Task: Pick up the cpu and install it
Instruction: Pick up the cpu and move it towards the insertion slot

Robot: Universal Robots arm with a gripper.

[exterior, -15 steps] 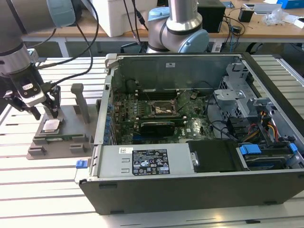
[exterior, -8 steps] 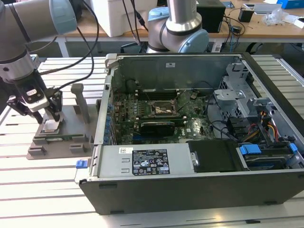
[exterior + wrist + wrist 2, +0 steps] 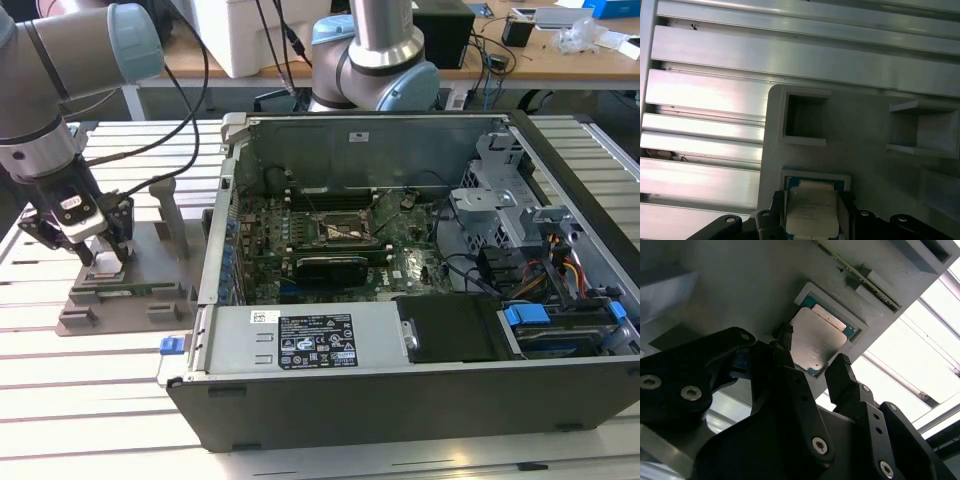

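Observation:
The cpu point(image 3: 817, 340) point(image 3: 812, 207), a flat square chip with a silver top, lies in a square recess of the grey holder block point(image 3: 150, 270) on the exterior view's left. My gripper point(image 3: 100, 262) point(image 3: 812, 347) point(image 3: 812, 214) is down over that recess, open above the cpu. One black finger point(image 3: 785, 340) hangs clear of one edge of the chip and the other finger point(image 3: 840, 370) hangs clear of the opposite edge. The chip sits level in its recess. The dark metal-framed socket point(image 3: 345, 232) lies on the green board inside the open computer case point(image 3: 330, 345).
A long narrow memory stick point(image 3: 125, 292) lies along the holder block's front. One grey post stands on the block beside my gripper. The case walls rise around the board. A second arm's base point(image 3: 375, 60) stands behind the case. The slatted metal table point(image 3: 90, 400) runs beneath everything.

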